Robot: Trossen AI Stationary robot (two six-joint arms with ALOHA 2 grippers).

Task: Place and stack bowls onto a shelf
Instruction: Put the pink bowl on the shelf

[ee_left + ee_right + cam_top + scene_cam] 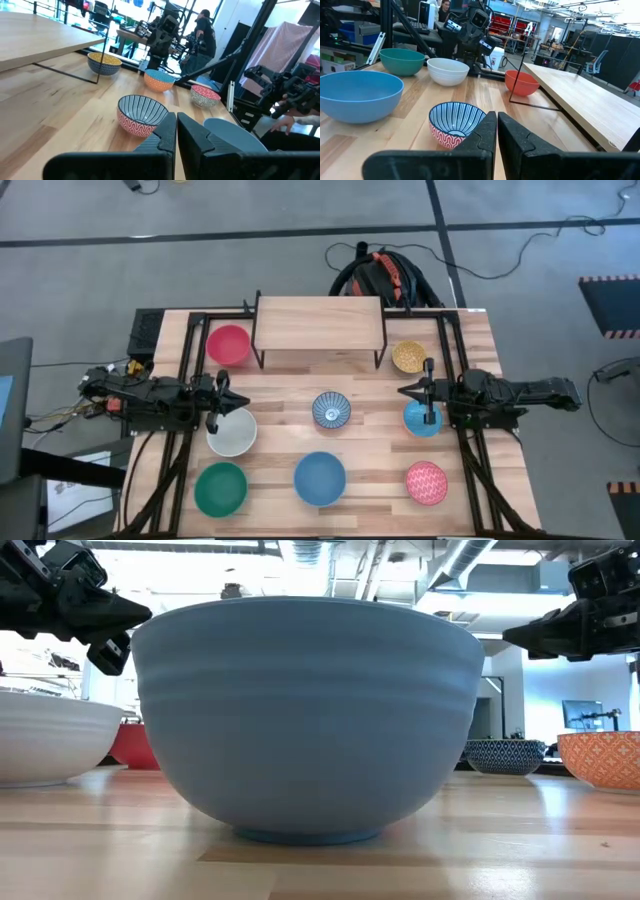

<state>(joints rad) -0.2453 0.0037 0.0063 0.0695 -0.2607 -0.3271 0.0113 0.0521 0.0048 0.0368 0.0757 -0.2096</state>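
- We see the shelf bare at the far edge of the tabletop, all eight bowls still on the wood.
- Our left tool, fingers closed and empty, hangs at the white bowl, nearest.
- Our right tool, closed too, waits over the light blue bowl.

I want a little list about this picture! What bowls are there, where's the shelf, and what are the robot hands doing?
shelf: light-wood shelf at the table's far edge, no bowl on it
bowls left side: red bowl, white bowl, green bowl
bowls middle: blue-white patterned bowl, blue bowl
bowls right side: yellow bowl, light blue bowl, pink-red patterned bowl
left gripper: shut, above the white bowl's rim
right gripper: shut, by the light blue bowl
stacked so far: none
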